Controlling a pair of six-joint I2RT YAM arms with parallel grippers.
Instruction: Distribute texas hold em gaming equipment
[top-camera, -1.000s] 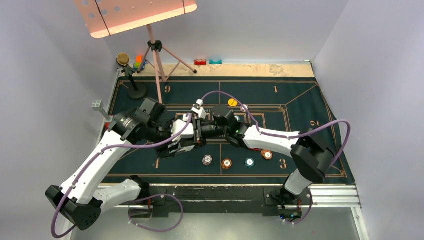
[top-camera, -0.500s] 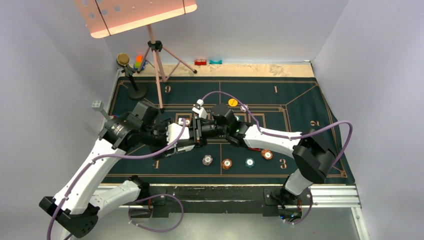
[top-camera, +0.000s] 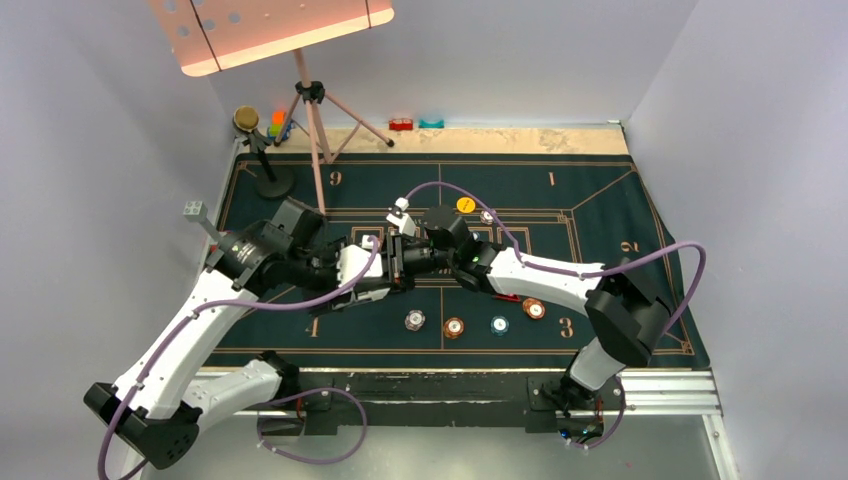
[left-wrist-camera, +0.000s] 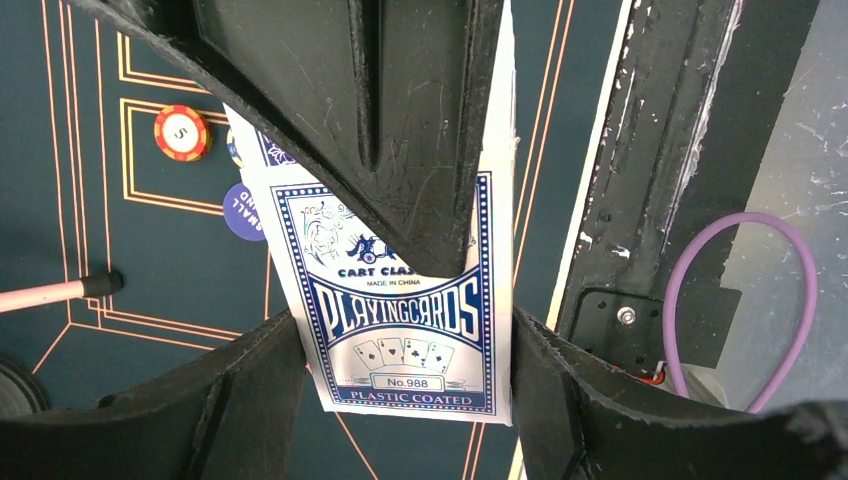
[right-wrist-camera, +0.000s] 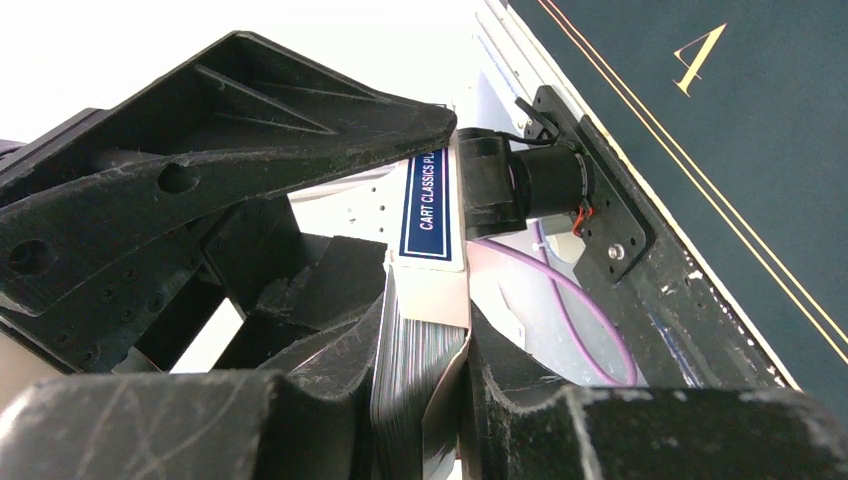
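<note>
A blue-and-white playing card box (left-wrist-camera: 400, 320) hangs above the green mat between both grippers. My left gripper (left-wrist-camera: 408, 340) is shut on the box's lower sides. My right gripper (right-wrist-camera: 428, 325) comes from the opposite side and is shut on the open end of the box, where the deck's edges (right-wrist-camera: 415, 385) show beside the flap. In the top view the two grippers (top-camera: 388, 270) meet over the mat's middle. Several chips (top-camera: 454, 327) lie in a row near the front. A yellow disc (top-camera: 465, 204) lies further back. An orange chip (left-wrist-camera: 181, 132) and a blue disc (left-wrist-camera: 243, 212) lie below the box.
A pink music stand's tripod (top-camera: 318, 140) and a black mic stand base (top-camera: 272, 183) stand at the mat's back left, with toy blocks (top-camera: 277, 123) behind. Red (top-camera: 401, 124) and teal (top-camera: 431, 123) pieces sit at the back edge. A grey block (top-camera: 193, 211) lies left of the mat.
The left arm's elbow swung left, then slightly back. Both grippers stayed together on the card box in the middle, shifting only a little.
</note>
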